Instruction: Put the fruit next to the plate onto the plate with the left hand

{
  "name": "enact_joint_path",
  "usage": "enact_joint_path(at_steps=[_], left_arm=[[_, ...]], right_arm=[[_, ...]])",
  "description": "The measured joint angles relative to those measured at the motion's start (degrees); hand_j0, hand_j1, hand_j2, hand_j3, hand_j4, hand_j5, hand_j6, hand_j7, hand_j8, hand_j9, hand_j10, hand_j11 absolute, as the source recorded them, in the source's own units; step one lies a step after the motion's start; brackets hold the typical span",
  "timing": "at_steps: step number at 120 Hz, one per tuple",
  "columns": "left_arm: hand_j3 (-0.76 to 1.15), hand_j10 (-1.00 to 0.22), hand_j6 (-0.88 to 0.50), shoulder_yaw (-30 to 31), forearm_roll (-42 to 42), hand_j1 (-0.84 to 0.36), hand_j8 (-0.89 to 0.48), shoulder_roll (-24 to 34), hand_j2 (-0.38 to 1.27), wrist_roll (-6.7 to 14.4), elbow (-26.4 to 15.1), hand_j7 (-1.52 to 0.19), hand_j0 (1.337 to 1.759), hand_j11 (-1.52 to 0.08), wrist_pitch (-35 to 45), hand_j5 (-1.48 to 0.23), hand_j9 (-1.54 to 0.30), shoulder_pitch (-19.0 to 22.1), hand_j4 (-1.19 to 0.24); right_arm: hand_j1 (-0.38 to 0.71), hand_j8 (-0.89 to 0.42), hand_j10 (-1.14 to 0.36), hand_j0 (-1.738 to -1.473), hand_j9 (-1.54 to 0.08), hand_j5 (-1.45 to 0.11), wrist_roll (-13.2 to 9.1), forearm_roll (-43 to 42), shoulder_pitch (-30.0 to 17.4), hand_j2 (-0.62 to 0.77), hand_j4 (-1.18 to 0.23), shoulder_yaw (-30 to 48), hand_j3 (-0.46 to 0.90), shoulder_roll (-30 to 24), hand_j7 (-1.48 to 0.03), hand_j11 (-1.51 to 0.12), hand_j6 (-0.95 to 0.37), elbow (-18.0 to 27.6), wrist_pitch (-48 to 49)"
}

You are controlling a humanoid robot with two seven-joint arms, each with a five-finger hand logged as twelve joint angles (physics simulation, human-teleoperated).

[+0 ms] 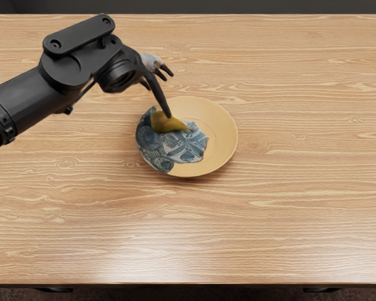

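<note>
The left arm (pixel 37 94) comes in from the picture's left edge and ends above the upper-left rim of the plate (pixel 220 128), a round tan dish whose left part carries a blue-and-white pattern. The left robot hand (pixel 151 72) is loosely spread: 1 long dark finger (pixel 160 100) slants down and meets the top of the yellow fruit (pixel 168 123), while the other fingertips splay out to the upper right, clear of everything. Nothing is clasped between the fingers, only that 1 fingertip is touching the fruit. The fruit lies on the plate, on its left half, at the upper edge of the blue pattern. It is yellow with a greenish tinge and tapers to a point toward the right; it looks like a pear. The plate sits a little left of the middle of the wooden desk (pixel 288 207), flat on the light, grained surface. The right arm does not show.
</note>
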Motion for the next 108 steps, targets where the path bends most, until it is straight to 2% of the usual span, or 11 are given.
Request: enact_joint_path(at_steps=[11, 25, 37, 47, 61, 73, 108], left_arm=[[0.0, -0.14, -0.11, -2.5, -1.6, 0.21, -0.11, 1.5, 0.08, 0.0, -0.1, -0.17, 1.658, -0.17, -3.5, -0.18, -0.17, 0.0, -0.13], [0.0, -0.1, -0.08, -4.4, -8.1, 0.25, -0.08, 7.7, 0.05, 0.0, 0.0, -0.12, 1.658, -0.12, -8.6, -0.12, -0.12, 0.5, -0.09], [0.0, -0.07, -0.07, -7.1, -13.0, 0.27, -0.07, 9.7, 0.03, 0.0, 0.0, -0.1, 1.658, -0.1, -14.8, -0.1, -0.1, 1.0, -0.07], [0.0, -0.06, -0.06, -8.1, -15.5, 0.28, -0.06, 10.2, 0.03, 0.0, 0.0, -0.08, 1.658, -0.08, -18.7, -0.08, -0.08, 1.5, -0.06], [0.0, -0.05, -0.05, -8.7, -19.5, 0.29, -0.05, 14.9, 0.02, 0.0, 0.0, -0.06, 1.658, -0.06, -22.7, -0.07, -0.06, 2.7, -0.05], [0.0, -0.04, -0.04, -9.7, -22.0, 0.3, -0.04, 18.3, 0.01, 0.0, 0.0, -0.06, 1.658, -0.06, -24.0, -0.06, -0.06, 5.5, -0.04], [0.0, -0.02, -0.02, -17.8, -25.5, 0.32, -0.02, 28.3, 0.01, 0.0, 0.1, -0.03, 1.658, -0.03, -24.8, -0.03, -0.03, 16.0, -0.02]], right_arm=[[-0.35, 0.0, 0.0, -1.658, 0.0, 0.0, 0.0, 0.0, 0.0, 0.0, 0.0, 0.0, 0.0, 0.0, 0.0, 0.0, 0.0, 0.0, 0.0], [-0.35, 0.0, 0.0, -1.658, 0.0, 0.0, 0.0, 0.0, 0.0, 0.0, 0.0, 0.0, 0.0, 0.0, 0.0, 0.0, 0.0, 0.0, 0.0], [-0.35, 0.0, 0.0, -1.658, 0.0, 0.0, 0.0, 0.0, 0.0, 0.0, 0.0, 0.0, 0.0, 0.0, 0.0, 0.0, 0.0, 0.0, 0.0], [-0.35, 0.0, 0.0, -1.658, 0.0, 0.0, 0.0, 0.0, 0.0, 0.0, 0.0, 0.0, 0.0, 0.0, 0.0, 0.0, 0.0, 0.0, 0.0], [-0.35, 0.0, 0.0, -1.658, 0.0, 0.0, 0.0, 0.0, 0.0, 0.0, 0.0, 0.0, 0.0, 0.0, 0.0, 0.0, 0.0, 0.0, 0.0], [-0.35, 0.0, 0.0, -1.658, 0.0, 0.0, 0.0, 0.0, 0.0, 0.0, 0.0, 0.0, 0.0, 0.0, 0.0, 0.0, 0.0, 0.0, 0.0], [-0.35, 0.0, 0.0, -1.658, 0.0, 0.0, 0.0, 0.0, 0.0, 0.0, 0.0, 0.0, 0.0, 0.0, 0.0, 0.0, 0.0, 0.0, 0.0]])
